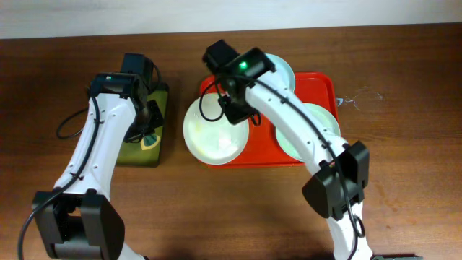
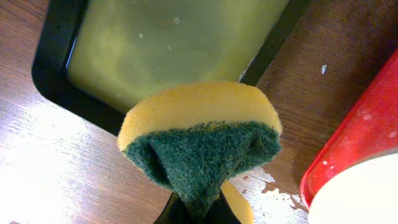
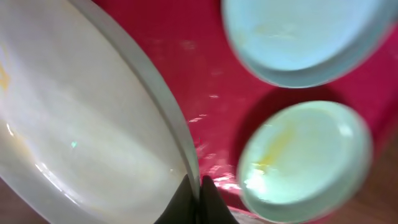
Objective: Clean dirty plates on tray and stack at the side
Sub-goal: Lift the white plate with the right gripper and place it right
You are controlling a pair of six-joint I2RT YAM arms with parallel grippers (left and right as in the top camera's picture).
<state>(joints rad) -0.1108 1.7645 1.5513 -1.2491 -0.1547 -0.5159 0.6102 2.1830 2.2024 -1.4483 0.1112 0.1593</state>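
My right gripper (image 3: 198, 198) is shut on the rim of the cream-white plate (image 1: 215, 131), which it holds tilted over the left edge of the red tray (image 1: 323, 83); the plate also shows in the right wrist view (image 3: 81, 118). Two mint-blue plates lie on the tray: one at the back (image 1: 283, 71) and one at the right (image 1: 317, 130), the latter with a yellowish smear (image 3: 280, 143). My left gripper (image 2: 198, 211) is shut on a yellow and green sponge (image 2: 200, 140), held over the table by the olive-green tray (image 2: 168, 43).
The olive-green tray with black rim (image 1: 148, 126) sits left of the red tray and holds yellowish liquid. Water drops lie on the wood table (image 2: 280, 196) between the two trays. A cable (image 1: 68, 123) loops at the left.
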